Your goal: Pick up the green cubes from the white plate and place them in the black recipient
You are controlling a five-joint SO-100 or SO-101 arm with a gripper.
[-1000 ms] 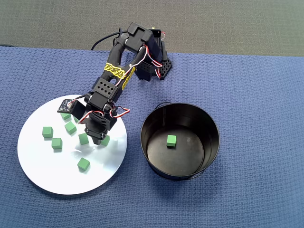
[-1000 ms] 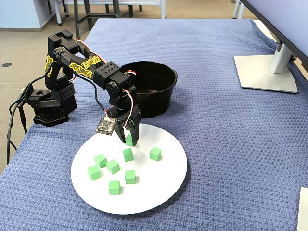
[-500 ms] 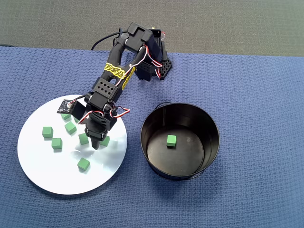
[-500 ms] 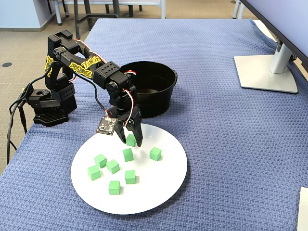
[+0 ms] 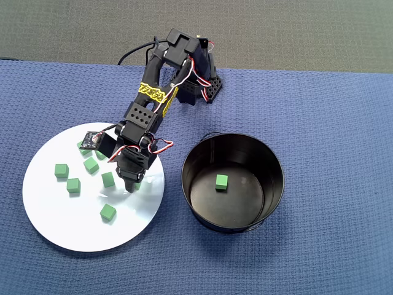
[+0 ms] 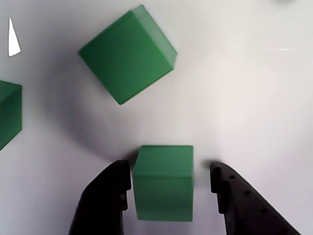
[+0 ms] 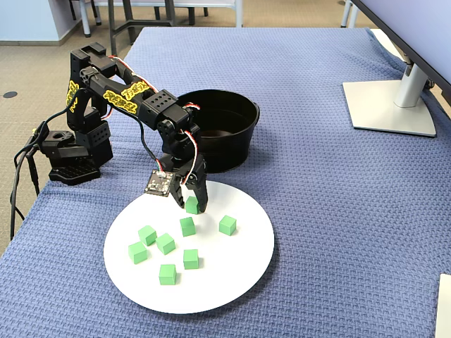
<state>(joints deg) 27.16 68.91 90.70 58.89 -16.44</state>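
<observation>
White plate point(image 7: 232, 274), jaws now lowered, cube point(image 6: 163, 182) between.

Office, monitor stand point(image 7: 392, 98) on desk, chair legs point(image 7: 127, 21) behind

I'm pretty much all black plastic: blocky arm point(image 7: 123, 95) segments with rows of round holes in the servo housings, sitting on a chunky base point(image 7: 70, 151) with a perforated foot. Yellow stickers point(image 5: 151, 94) with black lettering run along my links. Thin red and white wires point(image 7: 184, 141) loop around my joints, a black cable point(image 7: 21, 183) trails off the base, and a small circuit board point(image 7: 158, 184) hangs by my wrist.
</observation>
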